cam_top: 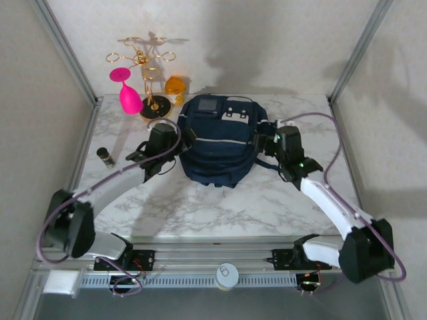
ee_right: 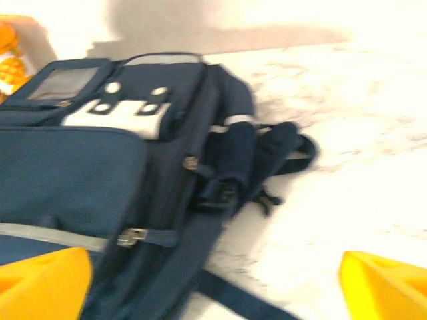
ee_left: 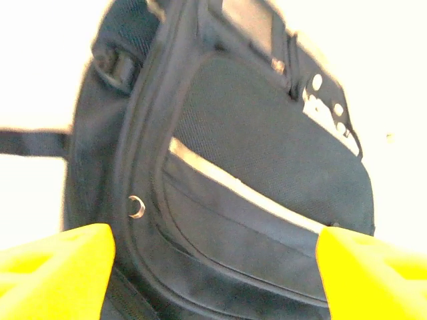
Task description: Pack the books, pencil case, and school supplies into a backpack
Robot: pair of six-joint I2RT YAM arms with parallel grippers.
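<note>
Backpack (cam_top: 220,143) flanked by open pincers
The backpack was laid near the middle of the desk's (cam_top: 220,207) far edge; the left pincer (ee_left: 213,247) and right pincer (ee_right: 213,267) were spread wide, nothing grasped.

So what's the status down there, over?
Left gripper open, right gripper open, one each side of the backpack. Backpack lying on table. Black cylinder off left, apart.

The white marble table (cam_top: 267,200) carries the navy backpack (cam_top: 219,143). Well left of the backpack lies a short black cylinder (cam_top: 105,157), and behind it to the left stands a gold rack (cam_top: 150,73).
</note>
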